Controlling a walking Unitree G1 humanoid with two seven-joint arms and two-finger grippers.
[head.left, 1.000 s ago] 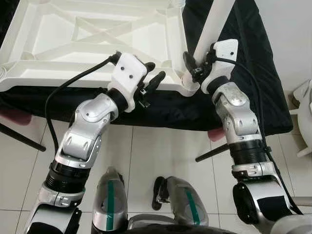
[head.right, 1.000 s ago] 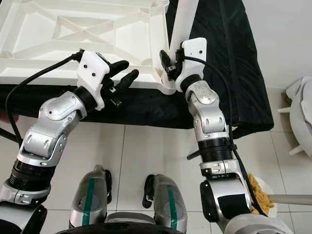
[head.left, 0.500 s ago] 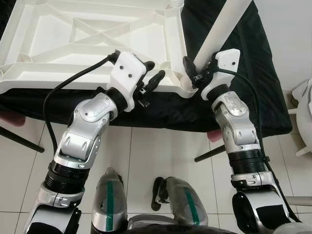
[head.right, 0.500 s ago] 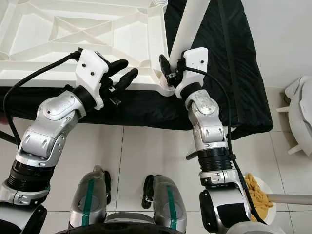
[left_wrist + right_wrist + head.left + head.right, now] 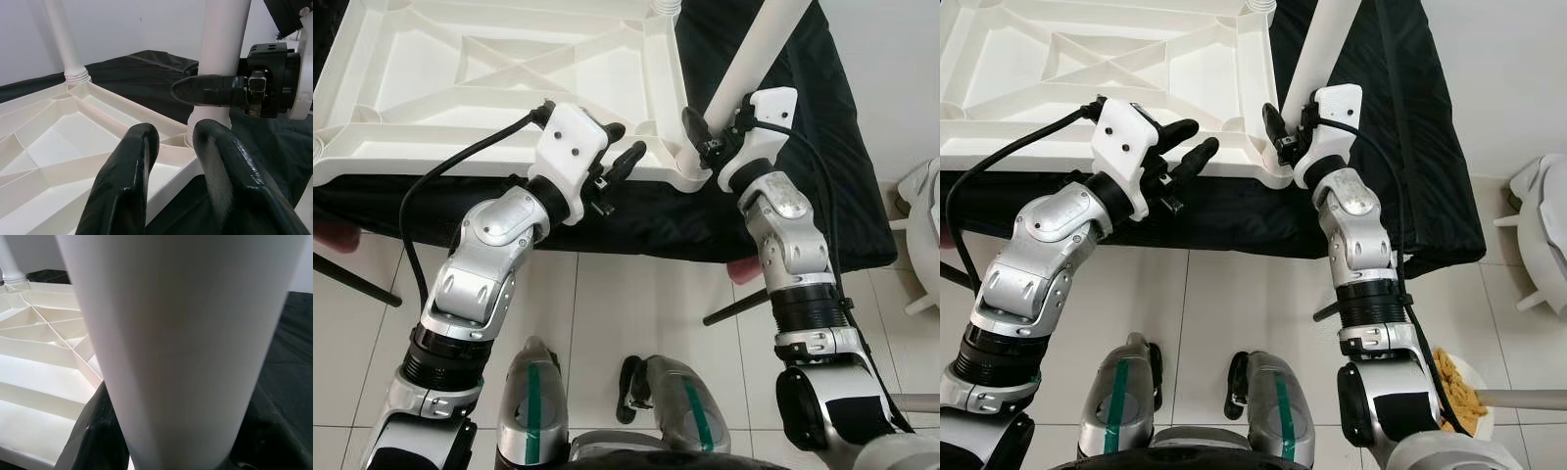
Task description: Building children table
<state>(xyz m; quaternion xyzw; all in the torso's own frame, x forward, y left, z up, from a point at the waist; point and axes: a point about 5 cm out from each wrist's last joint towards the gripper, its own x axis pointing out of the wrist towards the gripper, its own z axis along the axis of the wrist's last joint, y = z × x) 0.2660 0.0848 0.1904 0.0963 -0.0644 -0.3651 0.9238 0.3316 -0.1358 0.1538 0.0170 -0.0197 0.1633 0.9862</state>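
Upturned white plastic tabletop (image 5: 509, 78), its ribbed underside showing, lies on a black-draped surface (image 5: 822, 147). One smooth tubular leg (image 5: 63, 39) already stands in a far corner socket. The right gripper (image 5: 710, 132) is clamped on a second leg (image 5: 754, 49) at the near corner socket (image 5: 690, 176), seemingly not yet fully seated. The left gripper (image 5: 622, 157), fingers slightly apart and empty, hovers over the tabletop's near rim.

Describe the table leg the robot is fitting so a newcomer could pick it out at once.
On the black cloth lies an upturned white tabletop. At its near right corner stands a white leg, gripped by the right gripper; the far-corner leg is untouched.
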